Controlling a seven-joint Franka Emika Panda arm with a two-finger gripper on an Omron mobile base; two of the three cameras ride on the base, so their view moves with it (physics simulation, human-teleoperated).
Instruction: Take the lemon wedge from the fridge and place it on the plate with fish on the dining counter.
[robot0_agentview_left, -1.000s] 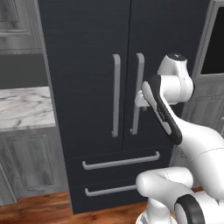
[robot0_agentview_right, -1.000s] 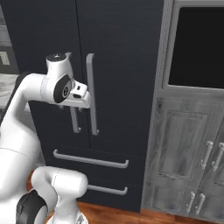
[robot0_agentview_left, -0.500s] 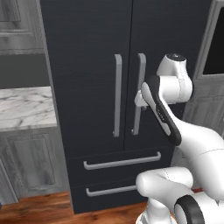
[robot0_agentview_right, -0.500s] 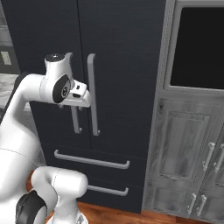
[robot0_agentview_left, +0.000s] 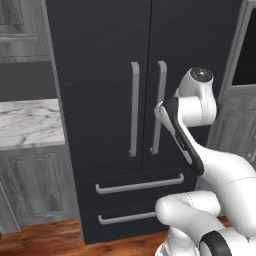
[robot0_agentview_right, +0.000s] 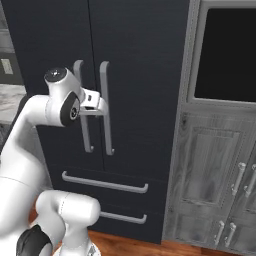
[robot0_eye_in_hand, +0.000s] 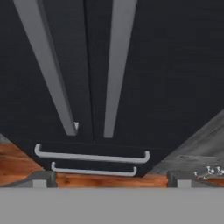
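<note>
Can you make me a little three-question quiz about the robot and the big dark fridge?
1. True or false: both doors of the tall dark charcoal fridge are closed.
2. How do the jaws of the white arm's two-finger gripper stand? A) shut on a lemon B) open, holding nothing C) shut on a drawer
3. Fill in: the gripper is up against the fridge's right-hand long grey vertical bar ____.

Key:
1. True; a thin closed seam runs between the doors.
2. B; in the hand view the grey finger tips sit far apart.
3. handle
</note>
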